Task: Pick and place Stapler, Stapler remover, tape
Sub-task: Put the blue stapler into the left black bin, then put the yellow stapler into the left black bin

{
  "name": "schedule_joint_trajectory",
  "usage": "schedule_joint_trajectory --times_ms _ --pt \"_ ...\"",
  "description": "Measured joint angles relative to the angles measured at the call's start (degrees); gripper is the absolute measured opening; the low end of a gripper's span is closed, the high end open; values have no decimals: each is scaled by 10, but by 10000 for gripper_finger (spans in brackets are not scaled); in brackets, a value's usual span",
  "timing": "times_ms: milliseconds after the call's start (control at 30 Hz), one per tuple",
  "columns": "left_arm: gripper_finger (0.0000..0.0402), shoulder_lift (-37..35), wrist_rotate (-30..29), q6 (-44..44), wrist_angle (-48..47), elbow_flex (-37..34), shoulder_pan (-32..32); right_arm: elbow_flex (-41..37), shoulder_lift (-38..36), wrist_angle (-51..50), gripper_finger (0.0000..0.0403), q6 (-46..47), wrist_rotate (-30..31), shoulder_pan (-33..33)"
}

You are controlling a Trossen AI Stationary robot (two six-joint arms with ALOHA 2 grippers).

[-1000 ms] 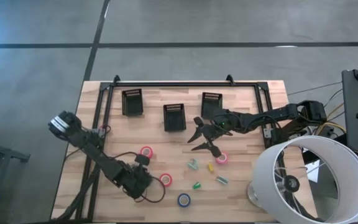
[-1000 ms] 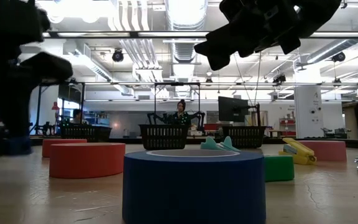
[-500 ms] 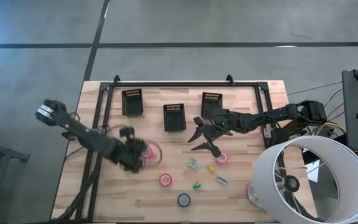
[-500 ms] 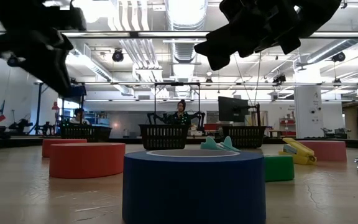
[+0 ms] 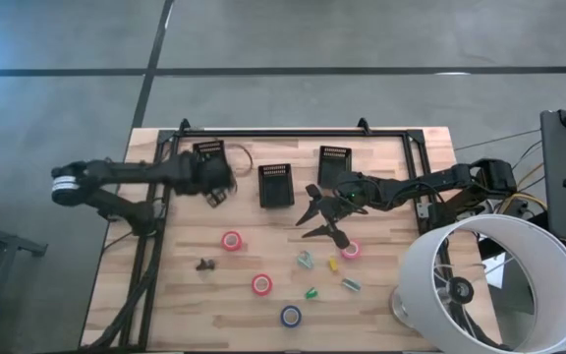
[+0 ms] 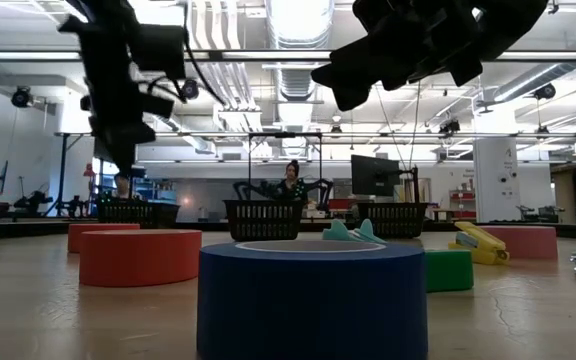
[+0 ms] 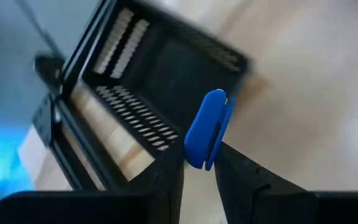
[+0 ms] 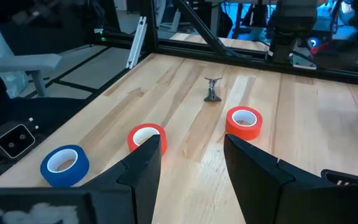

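Observation:
My left gripper (image 5: 216,189) hovers at the near side of the left black basket (image 5: 208,162), shut on a small blue stapler (image 7: 205,127). That basket (image 7: 166,74) fills the left wrist view beyond the stapler. My right gripper (image 5: 320,218) hangs open above the table's middle, touching nothing. Two red tape rolls (image 5: 231,240) (image 5: 261,284), a pink one (image 5: 350,250) and a blue one (image 5: 291,316) lie flat on the wood. A small dark stapler remover (image 5: 203,265) stands near the left. Small coloured staplers (image 5: 306,260) lie between the rolls. My left gripper pinches the blue stapler's near end (image 7: 197,157) between its two fingers. The rest of the stapler sticks out past the fingertips toward the basket. It is lifted clear of the table, above the wood beside the basket's rim.
Two more black baskets stand at the far side, middle (image 5: 275,185) and right (image 5: 334,164). A black frame (image 5: 293,133) runs along the far and left edges. A white lamp shade (image 5: 489,280) overhangs the near right corner. Bare wood (image 5: 165,315) lies near left.
My left arm has risen from the near left of the table and swung toward the far edge, past the red roll, to the left basket, carrying the blue stapler. The dark stapler remover stands uncovered where the arm was. My right arm has kept still.

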Motion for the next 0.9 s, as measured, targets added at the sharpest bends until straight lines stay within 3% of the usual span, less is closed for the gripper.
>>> schedule_joint_trajectory --times_ms 133,267,600,900 --pt "85 23 44 33 37 -1 81 0 0 0 171 0 0 0" --pt "85 55 57 92 94 -1 116 0 0 0 171 0 0 0" --pt "125 142 41 128 122 -1 139 0 0 1 171 -13 30 0" --pt "194 149 25 169 122 -1 139 0 0 0 171 10 30 0"
